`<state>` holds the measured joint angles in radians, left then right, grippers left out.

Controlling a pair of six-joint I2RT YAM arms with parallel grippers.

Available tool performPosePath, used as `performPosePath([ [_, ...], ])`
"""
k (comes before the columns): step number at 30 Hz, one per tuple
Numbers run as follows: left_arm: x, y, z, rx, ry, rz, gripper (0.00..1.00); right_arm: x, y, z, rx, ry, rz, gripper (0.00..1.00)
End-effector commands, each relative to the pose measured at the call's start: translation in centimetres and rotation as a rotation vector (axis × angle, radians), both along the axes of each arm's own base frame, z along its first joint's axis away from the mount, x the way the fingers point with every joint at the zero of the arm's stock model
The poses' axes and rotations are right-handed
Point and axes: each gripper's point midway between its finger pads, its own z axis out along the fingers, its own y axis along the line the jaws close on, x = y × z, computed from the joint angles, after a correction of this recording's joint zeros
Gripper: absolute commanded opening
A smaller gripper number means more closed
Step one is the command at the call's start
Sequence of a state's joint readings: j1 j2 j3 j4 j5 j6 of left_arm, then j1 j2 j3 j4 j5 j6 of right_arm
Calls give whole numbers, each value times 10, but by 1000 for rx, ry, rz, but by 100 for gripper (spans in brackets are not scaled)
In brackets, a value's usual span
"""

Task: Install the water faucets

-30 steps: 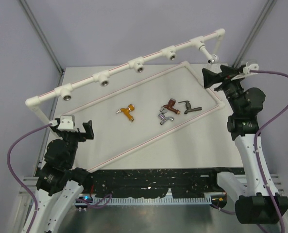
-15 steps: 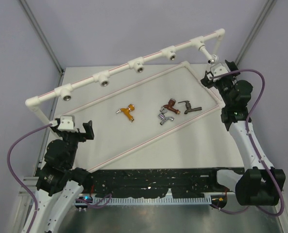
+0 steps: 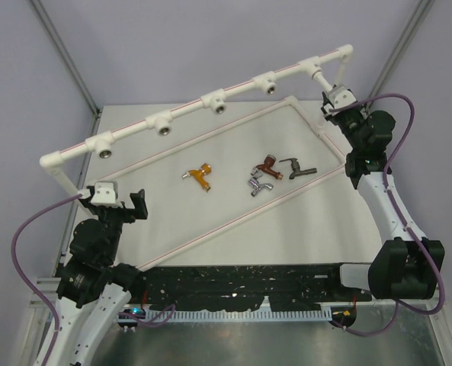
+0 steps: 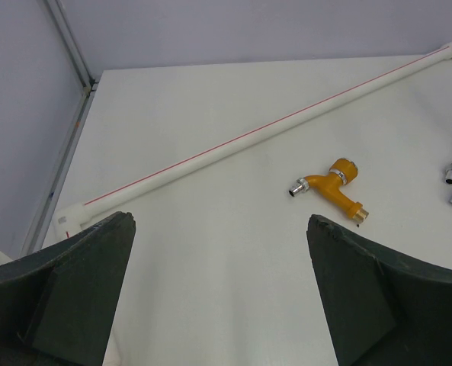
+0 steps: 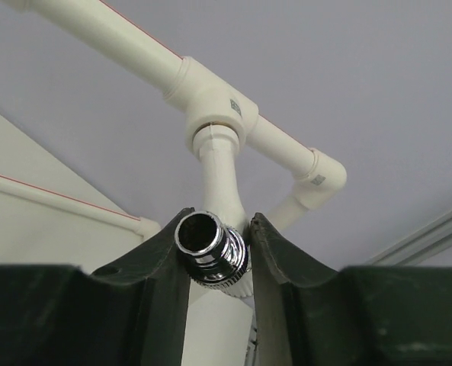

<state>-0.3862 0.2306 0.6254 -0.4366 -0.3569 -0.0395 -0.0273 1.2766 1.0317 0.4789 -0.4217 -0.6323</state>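
Note:
The white faucet (image 3: 320,79) hangs from the rightmost tee of the raised pipe frame (image 3: 187,108). My right gripper (image 3: 333,100) is shut on it. In the right wrist view the fingers (image 5: 161,267) press both sides of its chrome spout end (image 5: 210,250). Lying on the table are the orange-gold faucet (image 3: 201,175), the copper-brown faucet (image 3: 267,164), the dark faucet (image 3: 296,168) and the chrome faucet (image 3: 259,184). My left gripper (image 3: 138,204) hovers open over the table's left side, short of the orange-gold faucet (image 4: 331,187), with nothing between its fingers (image 4: 88,282).
The frame's other tee sockets (image 3: 219,107) face the table with bare metal-ringed holes. A lower white pipe loop (image 3: 233,217) lies on the table around the loose faucets. An upright post (image 3: 64,177) stands by the left arm.
My right gripper has swung up and left to the white faucet on the rightmost tee and has closed on its spout end. The left arm has not moved.

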Motion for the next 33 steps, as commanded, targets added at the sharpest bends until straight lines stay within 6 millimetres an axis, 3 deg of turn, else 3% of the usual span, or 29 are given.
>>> performPosePath([
  [1, 4, -2, 14, -7, -53, -6, 100, -11, 20, 16, 159, -2, 130, 17],
  [2, 4, -2, 13, -8, -52, -6, 100, -13, 25, 16, 212, 15, 162, 6],
  [3, 4, -2, 14, -8, -53, -5, 99, -14, 29, 12, 276, 50, 190, 5],
  [11, 3, -1, 15, -10, -59, -3, 100, -9, 37, 8, 751, 212, 303, 5],
  [16, 2, 0, 16, -13, -65, -1, 100, -6, 34, 11, 825, 240, 303, 5],
  [17, 2, 0, 16, -13, -65, -1, 100, -7, 31, 14, 821, 226, 287, 9],
  [18, 1, 0, 16, -12, -66, 0, 100, -8, 29, 12, 817, 221, 276, 19],
  [19, 1, 0, 17, -12, -69, 0, 99, -12, 23, 16, 804, 191, 254, 42],
  [21, 1, 1, 17, -14, -70, 5, 100, -20, 15, 16, 779, 169, 209, 64],
  [25, 1, 1, 17, -15, -70, 5, 100, -42, 1, 10, 729, 150, 116, 96],
  [26, 1, 1, 17, -15, -70, 6, 100, -53, -4, 10, 724, 128, 85, 96],
  [27, 1, 2, 17, -14, -70, 9, 100, -58, -7, -4, 727, 154, 59, 95],
  [28, 0, 3, 18, -16, -73, 12, 100, -70, -13, 5, 736, 115, 30, 96],
  [29, 0, 3, 17, -16, -72, 14, 100, -75, -16, -10, 742, 146, -5, 95],
  [30, 0, 4, 18, -18, -74, 20, 100, -89, -23, -8, 754, 132, -50, 96],
  [33, -2, 7, 18, -28, -73, 32, 100, -113, -41, -30, 811, 154, -180, 95],
])
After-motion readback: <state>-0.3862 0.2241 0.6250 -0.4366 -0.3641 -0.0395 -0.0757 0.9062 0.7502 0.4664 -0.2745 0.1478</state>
